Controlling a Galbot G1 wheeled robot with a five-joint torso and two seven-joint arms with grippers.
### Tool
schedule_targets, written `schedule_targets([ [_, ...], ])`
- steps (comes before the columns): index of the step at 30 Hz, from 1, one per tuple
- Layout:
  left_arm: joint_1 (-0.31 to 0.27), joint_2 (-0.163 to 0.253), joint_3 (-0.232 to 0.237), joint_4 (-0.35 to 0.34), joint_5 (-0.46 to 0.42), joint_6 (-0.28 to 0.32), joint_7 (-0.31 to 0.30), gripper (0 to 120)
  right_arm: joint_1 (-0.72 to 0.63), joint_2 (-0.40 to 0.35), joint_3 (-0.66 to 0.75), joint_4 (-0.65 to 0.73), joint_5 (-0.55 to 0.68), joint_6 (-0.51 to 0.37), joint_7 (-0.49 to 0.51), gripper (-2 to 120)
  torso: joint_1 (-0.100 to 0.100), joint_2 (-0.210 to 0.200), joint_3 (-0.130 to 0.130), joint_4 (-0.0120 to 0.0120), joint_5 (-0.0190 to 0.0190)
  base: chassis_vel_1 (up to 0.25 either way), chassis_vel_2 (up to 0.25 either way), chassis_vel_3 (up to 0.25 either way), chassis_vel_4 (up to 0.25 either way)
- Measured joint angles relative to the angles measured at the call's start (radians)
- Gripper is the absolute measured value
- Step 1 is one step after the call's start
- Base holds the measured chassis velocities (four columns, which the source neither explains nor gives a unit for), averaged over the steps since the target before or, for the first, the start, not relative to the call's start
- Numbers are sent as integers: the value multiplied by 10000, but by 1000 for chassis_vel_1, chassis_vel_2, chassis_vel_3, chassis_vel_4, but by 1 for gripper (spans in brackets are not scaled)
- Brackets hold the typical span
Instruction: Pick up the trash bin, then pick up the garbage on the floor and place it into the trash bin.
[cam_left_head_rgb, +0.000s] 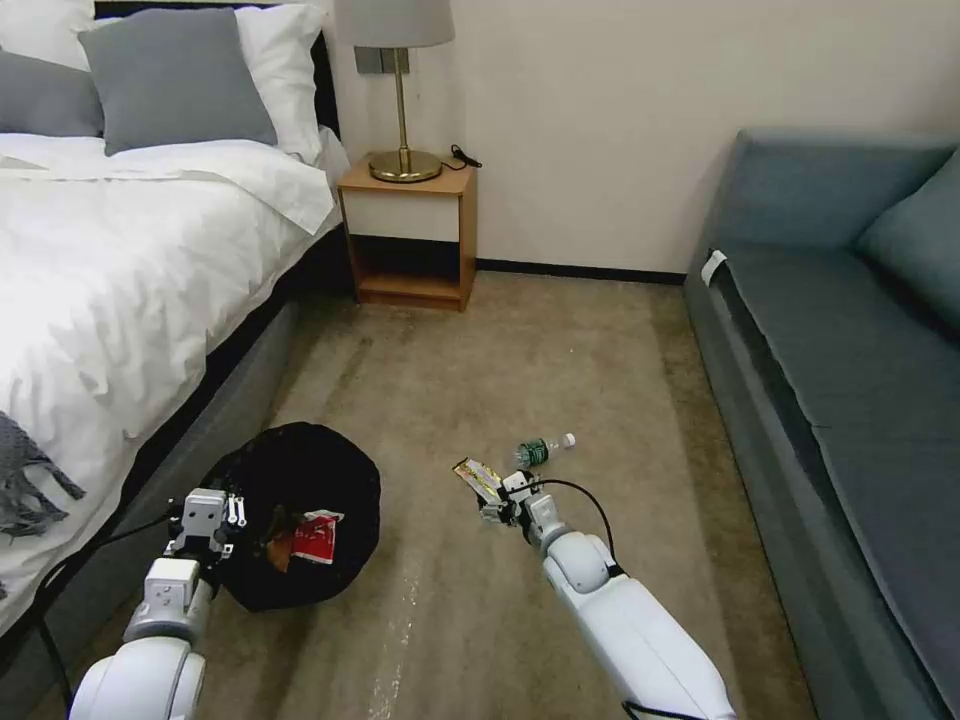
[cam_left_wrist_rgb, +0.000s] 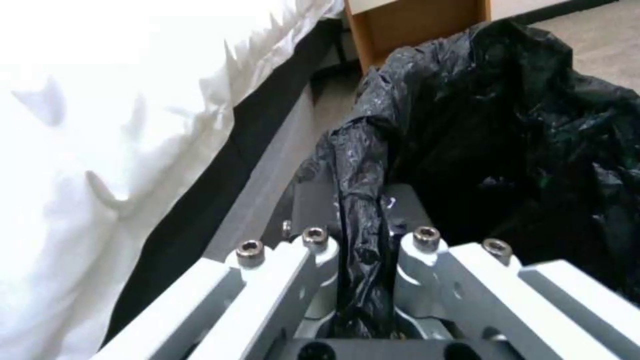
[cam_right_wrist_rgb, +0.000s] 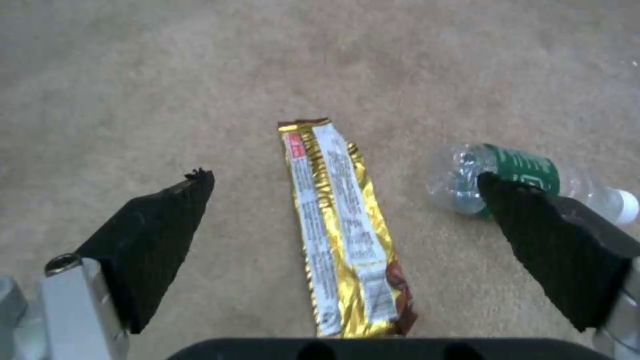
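My left gripper (cam_left_wrist_rgb: 360, 280) is clamped on the rim of the trash bin (cam_left_head_rgb: 300, 490), black liner pinched between the fingers, beside the bed (cam_left_head_rgb: 120, 280). Red-and-white wrapper (cam_left_head_rgb: 318, 540) lies inside the bin. My right gripper (cam_right_wrist_rgb: 347, 200) is spread wide, low over the floor (cam_right_wrist_rgb: 200, 75), straddling the yellow snack wrapper (cam_right_wrist_rgb: 343, 230). Clear bottle (cam_right_wrist_rgb: 520, 175) lies just beside, behind one finger

Gold wrapper (cam_right_wrist_rgb: 347, 235), green-labelled bottle (cam_right_wrist_rgb: 513, 175), beige carpet (cam_right_wrist_rgb: 167, 90)
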Motion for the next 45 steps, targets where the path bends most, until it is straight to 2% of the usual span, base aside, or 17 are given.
schedule_targets([
  [10, 97, -53, -177, -143, -24, 21, 0, 5, 721, 212, -183, -850, -8, -255, -417, 100, 0, 0, 0, 0, 0, 0, 0, 0, 0],
  [20, 221, -60, -328, -317, -76, 102, 3, 5, 1454, 625, 85, -1878, 55, -984, -1110, 100, 0, 0, 0, 0, 0, 0, 0, 0, 0],
  [29, 395, 22, -509, -317, -157, 72, 14, 5, 1894, 1165, 662, -3300, -668, -1019, -1546, 100, 1, 0, 0, 0, 0, 0, 0, 0, 0],
  [39, 373, 20, -465, -275, -166, 59, 22, 5, 2345, 1431, 1219, -4340, -1375, -931, -1720, 100, 0, 0, 0, 0, 0, 0, 0, 0, 0],
  [45, 322, 15, -372, -262, -153, 57, 33, 5, 2565, 1444, 1618, -4677, -1338, -1369, -2044, 100, 0, 0, 0, -1, 0, 0, 0, 0, 0],
])
